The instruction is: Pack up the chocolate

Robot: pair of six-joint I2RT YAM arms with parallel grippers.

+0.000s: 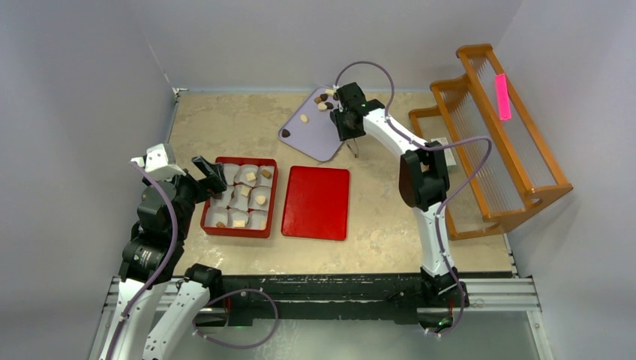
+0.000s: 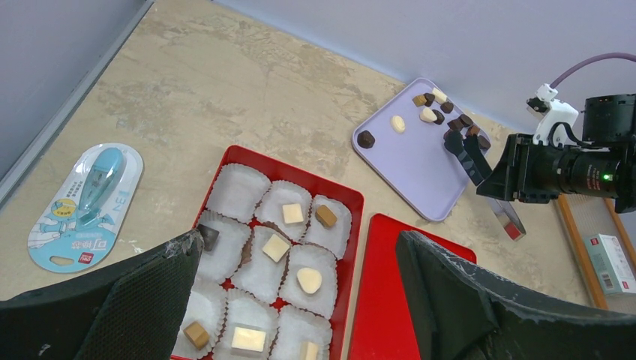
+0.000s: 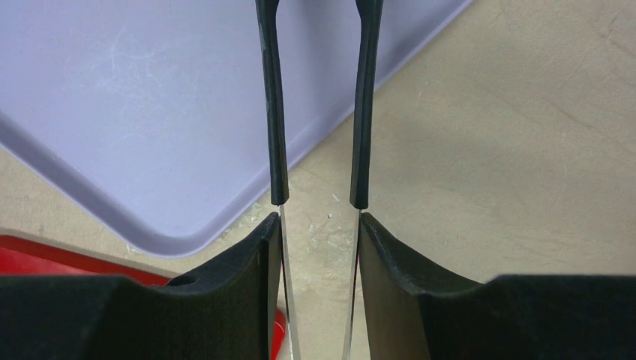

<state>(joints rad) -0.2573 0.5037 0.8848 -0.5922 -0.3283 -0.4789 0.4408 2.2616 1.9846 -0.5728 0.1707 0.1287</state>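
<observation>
Chocolate pieces (image 1: 325,100) sit in a bunch at the 12 o'clock end of the purple tray (image 1: 315,139). A few more lie in the paper cups (image 1: 259,217) of the red box (image 1: 271,199) at 9 o'clock. We see our right pincer (image 3: 319,225) squeezing the tweezers (image 3: 274,135), whose two arms stand apart. Our left pincer (image 1: 211,176) is wide open by the box, holding nothing.

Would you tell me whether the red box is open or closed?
Open: the red box shows its paper cups and chocolate uncovered, and a flat red lid lies beside it on the table.
</observation>
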